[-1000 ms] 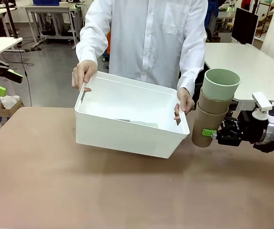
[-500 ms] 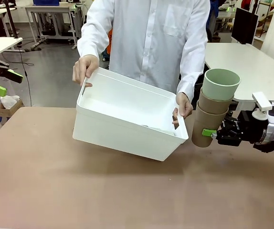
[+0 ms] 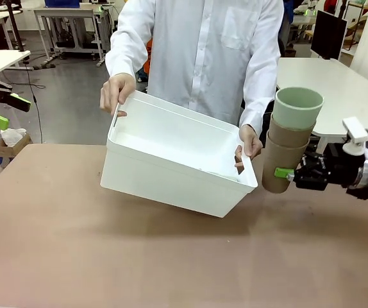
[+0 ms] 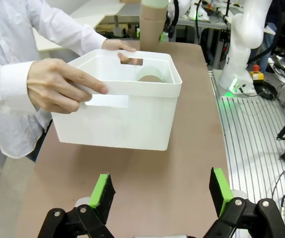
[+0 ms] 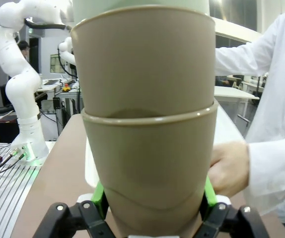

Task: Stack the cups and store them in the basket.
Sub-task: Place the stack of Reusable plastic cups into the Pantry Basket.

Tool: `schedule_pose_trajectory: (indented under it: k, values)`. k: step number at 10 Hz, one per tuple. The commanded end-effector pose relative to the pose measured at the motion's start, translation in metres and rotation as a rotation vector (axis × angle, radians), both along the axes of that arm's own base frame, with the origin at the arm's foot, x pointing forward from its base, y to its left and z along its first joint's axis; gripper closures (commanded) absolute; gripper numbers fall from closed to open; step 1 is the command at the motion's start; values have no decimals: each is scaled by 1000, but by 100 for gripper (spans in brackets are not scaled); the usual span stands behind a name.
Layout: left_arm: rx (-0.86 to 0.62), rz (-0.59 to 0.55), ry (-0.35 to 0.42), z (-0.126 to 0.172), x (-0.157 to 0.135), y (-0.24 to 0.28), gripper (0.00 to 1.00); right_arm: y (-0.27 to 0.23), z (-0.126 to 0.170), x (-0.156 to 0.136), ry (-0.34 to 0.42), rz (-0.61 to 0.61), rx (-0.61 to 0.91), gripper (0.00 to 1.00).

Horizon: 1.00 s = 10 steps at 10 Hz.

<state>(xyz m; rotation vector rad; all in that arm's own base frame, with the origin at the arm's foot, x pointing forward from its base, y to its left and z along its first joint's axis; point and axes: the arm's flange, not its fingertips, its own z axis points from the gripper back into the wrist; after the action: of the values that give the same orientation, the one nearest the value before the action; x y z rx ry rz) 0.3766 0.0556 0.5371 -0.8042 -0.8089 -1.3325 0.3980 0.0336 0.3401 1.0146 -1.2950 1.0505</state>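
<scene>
A stack of three cups [image 3: 288, 144], two brown-taupe with a mint one on top, hangs above the table at the right. My right gripper [image 3: 281, 174] is shut on the lowest brown cup [image 5: 150, 163], its green pads [image 5: 99, 194] pressed to both sides. A person holds the white basket [image 3: 171, 176] by both short ends, lifted off the table and tilted, just left of the stack. In the left wrist view a round pale rim [image 4: 151, 76] that looks like a cup lies inside the basket [image 4: 117, 116]. My left gripper [image 3: 6, 110] is open at the far left, off the table, its own view showing it [image 4: 161, 191] with nothing between the fingers.
The brown table [image 3: 139, 256] stretches in front of the basket. The person's hand [image 3: 249, 142] on the basket's near handle is close to the cup stack. A white table [image 3: 338, 90] stands behind on the right.
The person has kept the basket lifted and tilted and shifted it slightly right. My right gripper with the cup stack has moved a little right. The left gripper has stayed put.
</scene>
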Motion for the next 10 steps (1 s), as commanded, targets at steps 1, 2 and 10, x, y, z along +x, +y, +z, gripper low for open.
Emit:
schedule_pose_trajectory:
  k: [1,2,10]
  values:
    - [-7,-1,8,4,-1,-1,0,6,68,-25,52,-61,-67,13]
    - [-7,-1,8,4,-1,-1,0,14,97,-25,91,-81,-102,13]
    - [-7,-1,8,4,-1,-1,0,152,198,24,188,-168,-601,13]
